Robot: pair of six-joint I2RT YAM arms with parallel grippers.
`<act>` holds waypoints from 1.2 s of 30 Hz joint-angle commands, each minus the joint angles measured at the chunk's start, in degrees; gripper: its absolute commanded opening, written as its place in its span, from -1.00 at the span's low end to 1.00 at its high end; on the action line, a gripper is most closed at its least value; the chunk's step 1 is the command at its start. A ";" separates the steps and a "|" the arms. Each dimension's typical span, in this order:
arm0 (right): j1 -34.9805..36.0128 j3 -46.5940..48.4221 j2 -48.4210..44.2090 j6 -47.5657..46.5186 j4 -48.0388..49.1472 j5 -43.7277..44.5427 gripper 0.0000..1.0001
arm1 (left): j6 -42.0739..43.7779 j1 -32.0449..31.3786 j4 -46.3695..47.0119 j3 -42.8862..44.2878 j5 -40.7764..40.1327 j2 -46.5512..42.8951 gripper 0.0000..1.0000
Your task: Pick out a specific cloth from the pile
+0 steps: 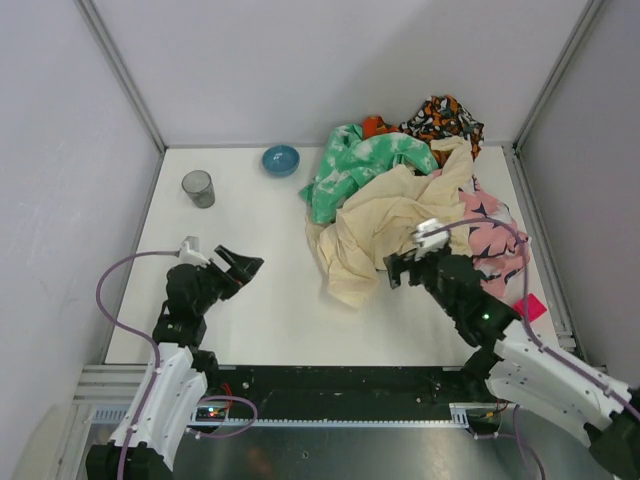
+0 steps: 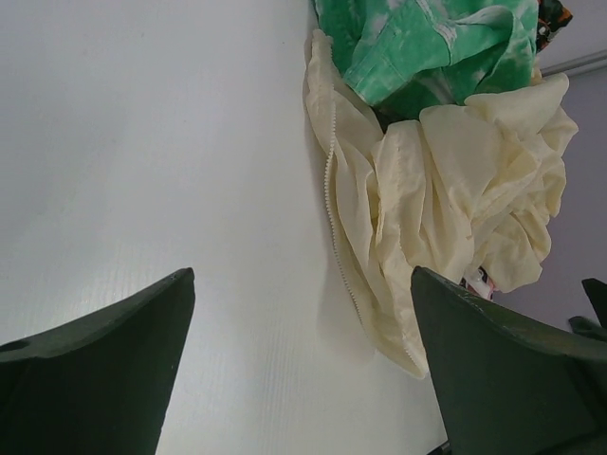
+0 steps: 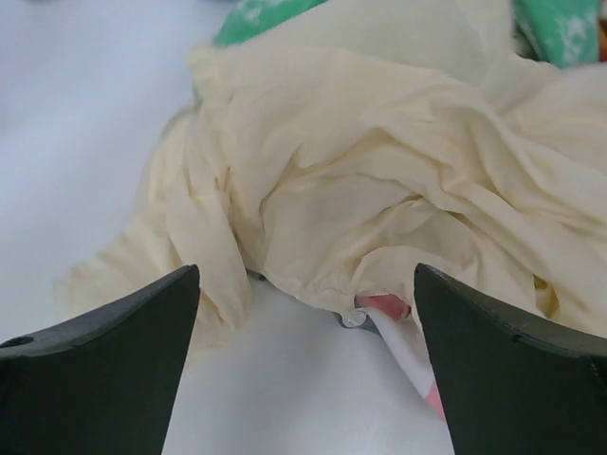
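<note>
Both my grippers sat nearest, fingers spread and empty: the right gripper [image 1: 402, 268] at the six o'clock edge of the heaped pile of mixed garments [image 1: 410, 190], the left gripper [image 1: 243, 264] at eight o'clock on the white table [image 1: 285, 310], well apart. Crumpled cream-beige cloth [image 1: 375, 225] covered the pile's front. No plain mid-grey soft cloth showed. I judged it buried, so searching was the step in hand, and the next move called for peeling back that cream layer.
</note>
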 commanded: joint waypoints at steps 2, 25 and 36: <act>8.42 4.25 11.77 -31.98 -7.77 4.14 0.99 | 1.07 0.55 0.38 0.68 -0.17 0.28 0.99; 2.17 17.25 49.07 -51.32 20.52 1.88 0.99 | 2.90 0.55 -0.22 0.96 -0.95 1.63 0.99; -7.84 36.32 63.47 -46.72 22.82 19.51 0.75 | 3.03 0.57 -0.22 1.77 -1.26 2.59 0.99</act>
